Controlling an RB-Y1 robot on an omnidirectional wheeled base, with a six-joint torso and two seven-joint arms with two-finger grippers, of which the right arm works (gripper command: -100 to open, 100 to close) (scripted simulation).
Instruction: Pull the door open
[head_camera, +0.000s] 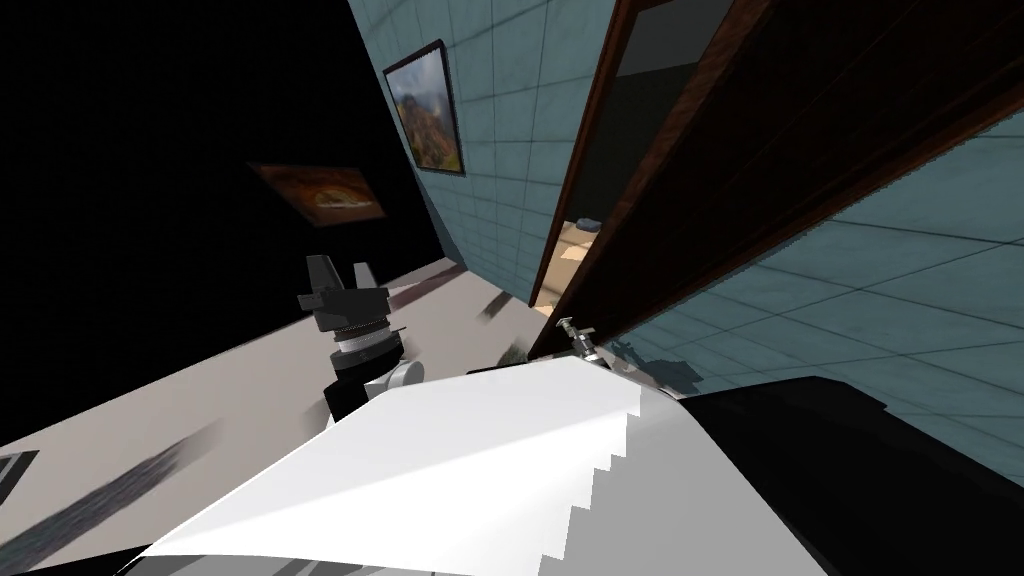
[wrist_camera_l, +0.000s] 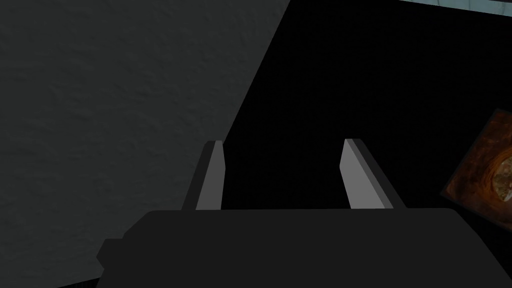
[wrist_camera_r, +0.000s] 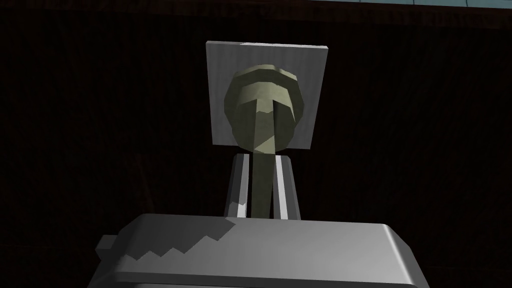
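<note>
The right gripper (wrist_camera_r: 262, 157) is holding the door's olive-coloured lever handle (wrist_camera_r: 262, 110): its two thin fingers (wrist_camera_r: 239, 185) are pressing the sides of the lever, almost closed, with only the narrow bar between them. Behind the handle a square grey plate (wrist_camera_r: 220, 75) is sitting flat on the dark brown door (wrist_camera_r: 100, 125). In the head view the door (head_camera: 750, 150) is standing ajar from its brown frame (head_camera: 580, 150). It is set in a blue-grey tiled wall (head_camera: 500, 120), and through the gap a pale, lit floor (head_camera: 565, 250) is showing. The left gripper (head_camera: 342, 272) is hanging over the light floor (head_camera: 200, 400), well apart from the door and to its left. Its fingers (wrist_camera_l: 212, 175) are standing wide apart and are gripping nothing. A framed picture (head_camera: 425, 105) is hanging on the tiled wall beside the door frame, and another one (head_camera: 320, 192) is showing further left against a black area.
</note>
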